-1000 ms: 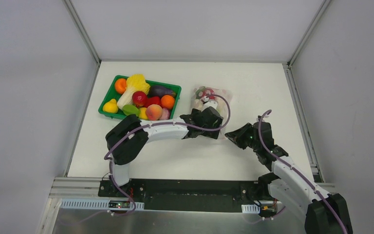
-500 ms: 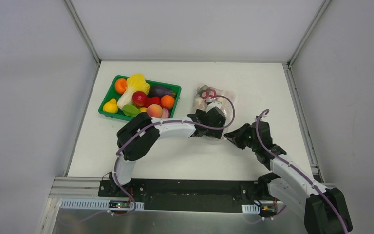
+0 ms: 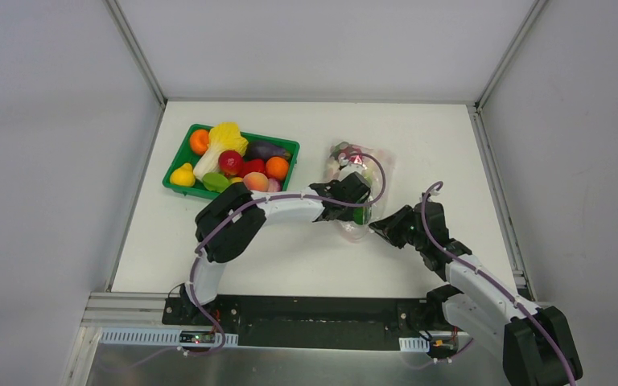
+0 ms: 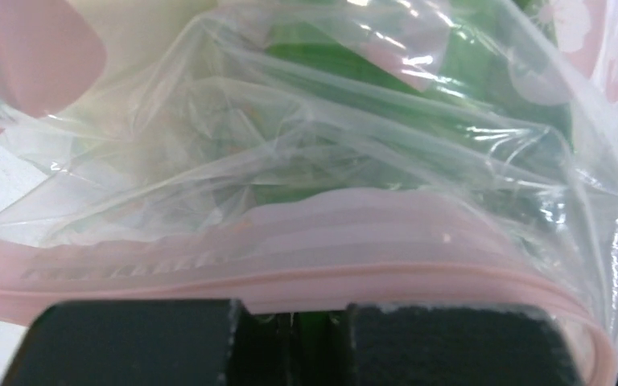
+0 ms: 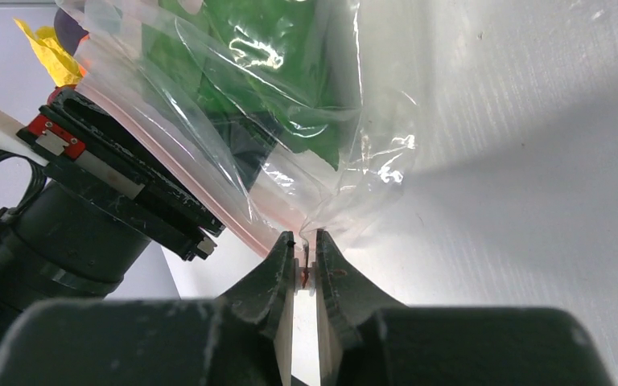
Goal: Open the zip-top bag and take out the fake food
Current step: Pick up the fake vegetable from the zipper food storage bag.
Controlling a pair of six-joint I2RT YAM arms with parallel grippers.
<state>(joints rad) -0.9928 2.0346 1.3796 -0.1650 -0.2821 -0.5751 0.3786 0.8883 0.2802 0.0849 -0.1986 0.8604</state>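
Green plastic tray (image 3: 183, 189) w/ glossy produce is seen left of the left gripper (image 3: 354, 211), which is reaching in past the pink zip strip (image 4: 290, 257) of the clear soft-plastic zip-top bag (image 3: 362, 173). Green plastic fake food (image 4: 322, 60) is seen inside, clamped in its fingers. The bag's corner is pinched tight by the right gripper (image 5: 306, 251).

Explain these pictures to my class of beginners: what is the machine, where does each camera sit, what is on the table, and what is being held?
Two robot arms are bolted to a white table. One picture looks down from above; the other two come from cameras on each wrist. On the table stand a green tray of fake food and a clear bag with green leaves inside. The left fingers pinch the green leaves in the bag; the right fingers pinch its corner.
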